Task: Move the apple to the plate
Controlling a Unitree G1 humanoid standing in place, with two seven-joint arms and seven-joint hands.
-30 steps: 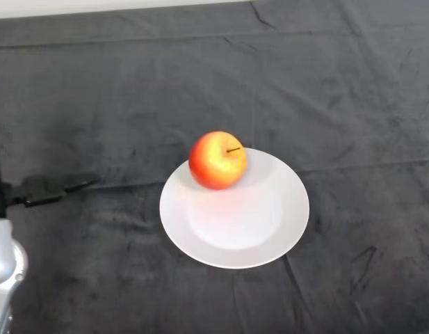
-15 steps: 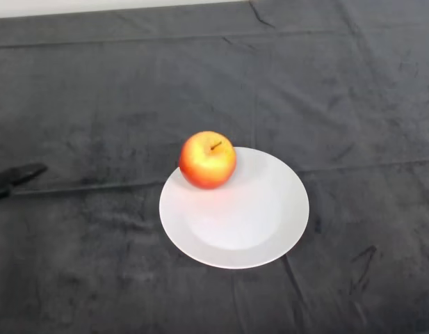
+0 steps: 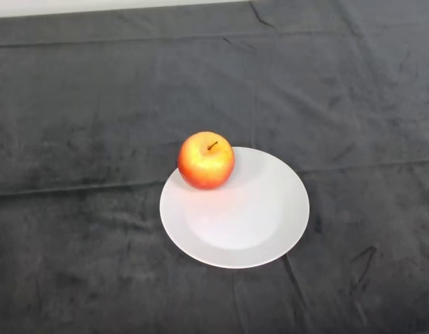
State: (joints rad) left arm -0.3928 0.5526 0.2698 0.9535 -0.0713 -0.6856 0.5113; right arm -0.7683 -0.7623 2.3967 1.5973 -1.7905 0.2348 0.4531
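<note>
A red-and-yellow apple (image 3: 206,161) sits upright on the far-left rim of a white plate (image 3: 256,223), its short stem pointing up and slightly right; it seems to overhang the edge a little. The plate rests on the dark cloth (image 3: 89,104). No writing shows anywhere.

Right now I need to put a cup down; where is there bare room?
Bare cloth lies on every side of the plate. The plate's middle and right are free; the apple crowds its upper-left rim.
</note>
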